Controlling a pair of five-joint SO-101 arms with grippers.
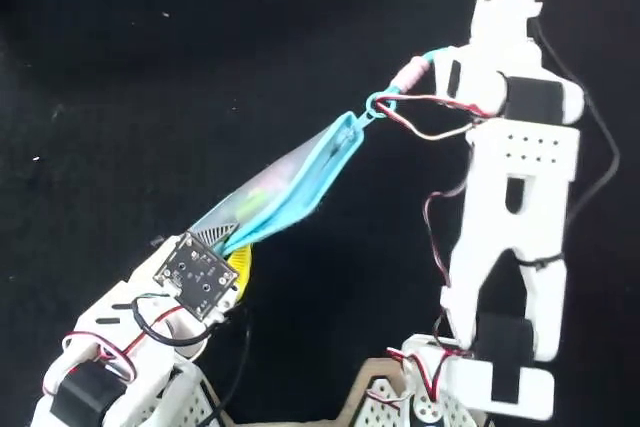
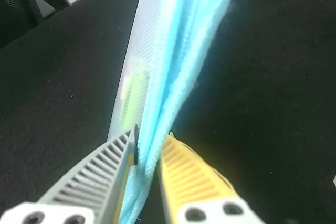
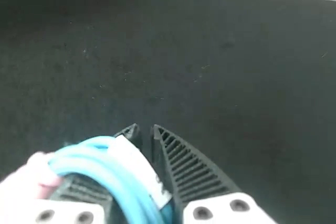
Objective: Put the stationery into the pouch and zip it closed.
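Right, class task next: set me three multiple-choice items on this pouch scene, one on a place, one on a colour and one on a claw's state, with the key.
1. Where is the pouch?
A) flat on the table
B) stretched between the two claws
C) hanging off the table's edge

2. What colour is the pouch's fabric trim?
A) light blue
B) red
C) brown

3. How is the left claw?
A) wide open, clear of the pouch
B) shut on a pen
C) shut on the pouch's end

Key:
1 B: the left claw pinches one end and the right claw holds the zip cord at the other.
2 A: the trim shows light blue in the high and left wrist views.
3 C: its grey and yellow fingers clamp the fabric.
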